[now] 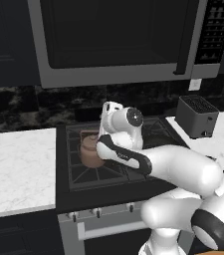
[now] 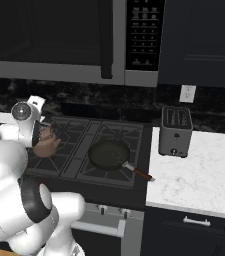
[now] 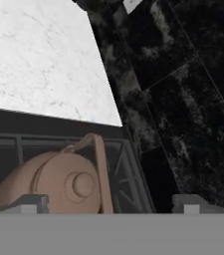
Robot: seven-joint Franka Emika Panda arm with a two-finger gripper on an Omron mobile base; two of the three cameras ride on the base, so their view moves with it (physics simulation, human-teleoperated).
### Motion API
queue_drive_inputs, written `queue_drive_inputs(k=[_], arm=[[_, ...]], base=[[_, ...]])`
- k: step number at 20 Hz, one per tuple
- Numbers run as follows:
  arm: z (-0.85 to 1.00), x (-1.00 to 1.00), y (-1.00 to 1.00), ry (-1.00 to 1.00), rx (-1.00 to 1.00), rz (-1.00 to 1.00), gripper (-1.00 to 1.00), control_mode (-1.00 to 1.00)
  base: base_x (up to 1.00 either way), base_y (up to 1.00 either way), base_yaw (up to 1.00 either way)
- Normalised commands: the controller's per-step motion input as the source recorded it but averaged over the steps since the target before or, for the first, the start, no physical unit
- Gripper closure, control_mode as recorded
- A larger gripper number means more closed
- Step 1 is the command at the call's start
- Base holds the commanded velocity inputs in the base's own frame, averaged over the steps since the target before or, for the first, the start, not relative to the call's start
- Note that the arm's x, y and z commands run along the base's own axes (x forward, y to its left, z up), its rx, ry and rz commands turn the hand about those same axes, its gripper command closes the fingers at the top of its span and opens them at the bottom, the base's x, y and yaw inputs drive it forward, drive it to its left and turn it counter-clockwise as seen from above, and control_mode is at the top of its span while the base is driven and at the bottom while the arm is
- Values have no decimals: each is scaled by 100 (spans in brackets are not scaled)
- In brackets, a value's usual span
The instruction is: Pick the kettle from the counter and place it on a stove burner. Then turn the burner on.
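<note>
Now parked on the left rear burner of the black cooktop: kettle, upright, copper-brown, handle arched over the knobbed lid. Seen from the hand camera, kettle low and left, its handle running up across the lid, grate bars around it. Claw spread wide apart, one tip at the kettle's left shoulder, the other well clear to the right; gripping nothing. Just behind the kettle, dark speckled backsplash; little room there. Left of the cooktop, white marble bench, bare, its edge meeting the cooktop close to the kettle. From the right camera, black pan on the right side of the cooktop, handle pointing toward the right front, open grate between pan and kettle. Grey toaster on the right bench, near the cooktop's edge. Overhead, microwave, hanging low above the burners. White arm bent over the cooktop's front, hiding part of the grates.
</note>
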Motion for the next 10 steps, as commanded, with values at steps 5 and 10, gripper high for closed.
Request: queue_drive_inputs(k=[5,10], arm=[[100,-55,34,-19,1,-7,-100,-100],[75,-98,63,-7,-8,1,-100,-100]], base=[[0,0,0],[0,0,0]])
